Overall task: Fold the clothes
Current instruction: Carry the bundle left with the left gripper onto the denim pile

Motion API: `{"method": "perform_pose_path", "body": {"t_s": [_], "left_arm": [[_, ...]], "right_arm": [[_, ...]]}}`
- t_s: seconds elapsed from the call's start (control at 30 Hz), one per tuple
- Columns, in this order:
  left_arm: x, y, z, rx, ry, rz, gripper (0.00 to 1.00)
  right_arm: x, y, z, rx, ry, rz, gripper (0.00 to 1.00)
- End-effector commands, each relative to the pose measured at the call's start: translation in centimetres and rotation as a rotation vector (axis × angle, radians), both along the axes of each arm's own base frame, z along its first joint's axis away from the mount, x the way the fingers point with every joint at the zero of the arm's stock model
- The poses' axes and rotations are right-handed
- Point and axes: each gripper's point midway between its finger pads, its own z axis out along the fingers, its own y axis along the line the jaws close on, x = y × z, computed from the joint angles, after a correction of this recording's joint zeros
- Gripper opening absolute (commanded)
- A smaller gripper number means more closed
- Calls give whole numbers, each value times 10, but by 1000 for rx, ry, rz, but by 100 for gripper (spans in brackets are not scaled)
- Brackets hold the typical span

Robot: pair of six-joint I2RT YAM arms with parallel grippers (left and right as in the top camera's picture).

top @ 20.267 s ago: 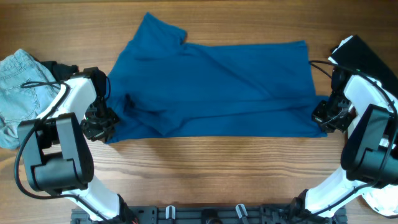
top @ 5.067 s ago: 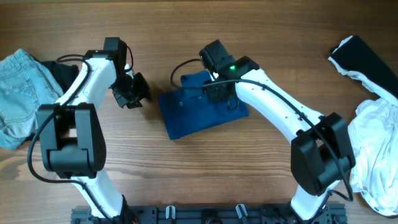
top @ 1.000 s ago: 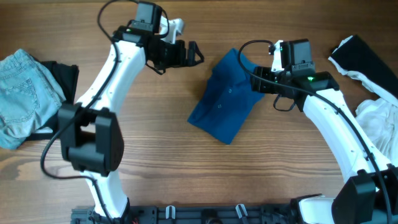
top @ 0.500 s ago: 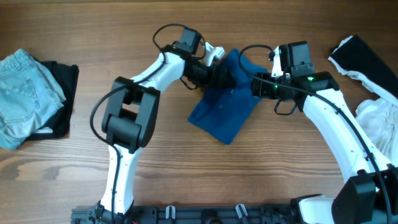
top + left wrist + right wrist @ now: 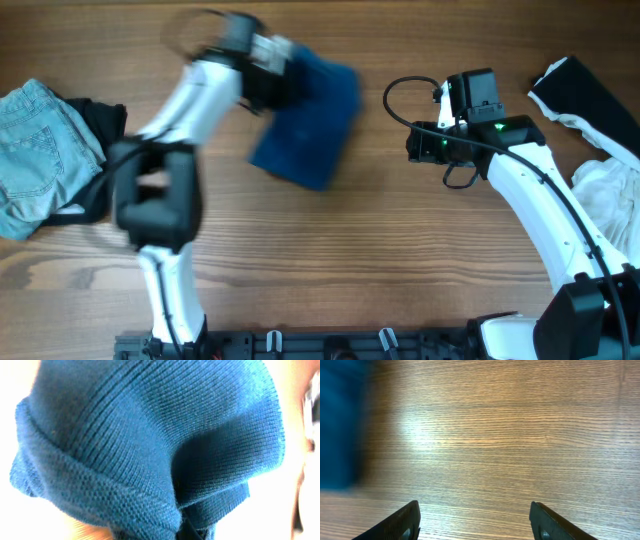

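The folded blue shirt (image 5: 305, 120) lies blurred with motion at the upper middle of the table. My left gripper (image 5: 272, 82) is shut on its upper left edge. In the left wrist view the blue knit cloth (image 5: 150, 435) fills the picture, bunched where my left gripper (image 5: 187, 532) pinches it at the bottom edge. To the right of the shirt and clear of it, my right gripper (image 5: 415, 145) stands open. Its fingers (image 5: 402, 522) hang over bare wood, with the shirt (image 5: 340, 425) a blur at the left edge.
Light blue jeans (image 5: 35, 150) lie on a black garment (image 5: 100, 125) at the far left. At the far right are a black garment (image 5: 590, 95) and white clothing (image 5: 605, 200). A cable loops from the right arm near the table's middle.
My left gripper has shut on the blue shirt and is pulling it left, away from the right gripper. The right arm has risen, and its gripper has opened.
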Motion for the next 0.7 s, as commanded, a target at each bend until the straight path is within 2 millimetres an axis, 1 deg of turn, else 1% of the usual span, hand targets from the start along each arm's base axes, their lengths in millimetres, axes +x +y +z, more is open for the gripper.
{"method": "perform_pose_path", "body": {"t_s": [0.0,0.03,0.07,0.1,0.13,0.17,0.23,0.33,0.4,0.43,0.47,0.5,0.57,0.67], "left_arm": [[24,128,104,67,-197,343,4],[22,165,118,86,-228,420,4],[20,190,126,98,-244,472,4],[15,223,134,108,-260,537,4],[10,250,137,115,-265,591,4],[6,271,137,121,-264,632,4],[-9,319,135,136,-251,732,4],[-34,381,133,153,-243,862,4],[-49,410,134,162,-242,925,4],[-56,420,133,165,-236,948,5],[-63,429,132,166,-227,970,14],[-73,440,130,166,-212,999,98],[-87,456,128,166,-197,1043,100],[-100,470,127,168,-186,1082,100]], "right_arm": [[3,-7,4,-32,-14,-11,70],[2,-7,4,-30,-12,-16,70],[2,-7,4,-30,-10,-17,70],[2,-7,4,-31,-8,-18,70],[1,-7,4,-31,-7,-17,70],[1,-7,4,-31,-7,-17,70],[1,-7,4,-31,-7,-17,70],[0,-7,3,-32,-3,-17,70],[0,-7,3,-32,-2,-17,70],[0,-7,3,-32,-2,-17,70],[0,-7,3,-32,-2,-17,70],[0,-7,3,-32,-2,-16,70],[0,-7,3,-32,-2,-16,70],[0,-7,3,-32,0,-16,70]]}}
